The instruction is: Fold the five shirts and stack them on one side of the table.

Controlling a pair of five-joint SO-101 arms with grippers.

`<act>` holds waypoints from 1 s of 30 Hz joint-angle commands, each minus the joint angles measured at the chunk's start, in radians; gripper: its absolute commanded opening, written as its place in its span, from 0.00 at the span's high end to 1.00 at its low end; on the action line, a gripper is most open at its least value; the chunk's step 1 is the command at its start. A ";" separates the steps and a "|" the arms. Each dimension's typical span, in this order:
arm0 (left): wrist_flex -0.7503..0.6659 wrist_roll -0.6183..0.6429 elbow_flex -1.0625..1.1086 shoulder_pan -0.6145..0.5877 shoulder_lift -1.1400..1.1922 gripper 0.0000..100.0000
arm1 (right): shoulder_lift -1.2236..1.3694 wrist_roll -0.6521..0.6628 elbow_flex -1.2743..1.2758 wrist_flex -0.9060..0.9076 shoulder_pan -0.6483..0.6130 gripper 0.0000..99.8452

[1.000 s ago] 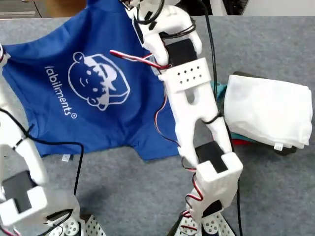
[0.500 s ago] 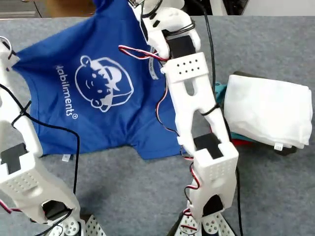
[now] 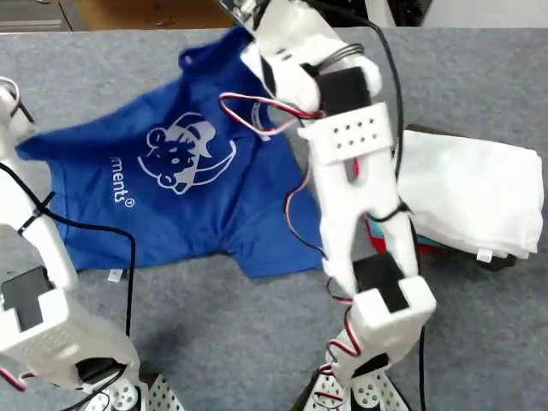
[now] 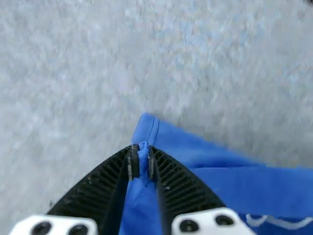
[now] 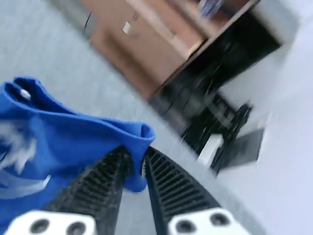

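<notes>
The blue shirt point(image 3: 205, 214) lies spread print-up on the grey table point(image 3: 479, 77). The left gripper point(image 4: 140, 164) is clamped on one edge and the right gripper point(image 5: 138, 166) on another. A stack of folded shirts point(image 3: 467, 193), white on top, sits beside the right arm.

Left gripper point(image 4: 140, 164) pinches a corner of the blue shirt point(image 4: 215, 171), black ribbed fingers point(image 4: 172, 178) closed tight on the fabric edge. Shirt hem sticks up past the tips. White print at the shirt's edge. Grey table point(image 4: 146, 54) behind.
</notes>
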 commanded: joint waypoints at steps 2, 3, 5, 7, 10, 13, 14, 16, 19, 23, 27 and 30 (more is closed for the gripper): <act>-0.028 -0.012 0.210 -0.028 -0.134 0.98 | -0.108 0.011 -0.053 0.199 0.024 1.00; -0.058 -0.012 0.282 -0.032 -0.166 0.98 | -0.114 0.011 -0.053 0.232 0.024 1.00; -0.137 -0.012 0.442 -0.037 -0.245 0.98 | -0.130 0.011 -0.053 0.285 0.024 1.00; -0.224 -0.025 0.614 -0.037 -0.332 0.98 | -0.143 0.011 -0.053 0.330 0.024 1.00; -0.315 -0.072 0.844 -0.032 -0.489 0.98 | -0.156 0.011 -0.048 0.387 0.027 1.00; -0.405 -0.075 1.037 -0.041 -0.639 0.98 | -0.179 0.012 0.012 0.422 0.050 1.00; -0.428 -0.075 1.089 -0.041 -0.680 0.98 | -0.194 0.018 0.045 0.427 0.058 1.00; -0.462 -0.075 1.175 -0.038 -0.750 0.98 | -0.248 0.055 0.137 0.425 0.068 1.00; -0.497 -0.075 1.246 -0.034 -0.789 0.98 | -0.371 0.091 0.321 0.390 0.068 1.00; -0.502 -0.075 1.252 -0.037 -0.762 0.98 | -0.570 0.117 0.673 0.259 0.068 1.00; -0.499 -0.077 1.250 -0.040 -0.720 0.98 | -0.751 0.117 1.029 0.124 0.068 1.00; -0.499 -0.115 1.250 -0.041 -0.696 0.98 | -0.851 0.118 1.241 0.061 0.073 1.00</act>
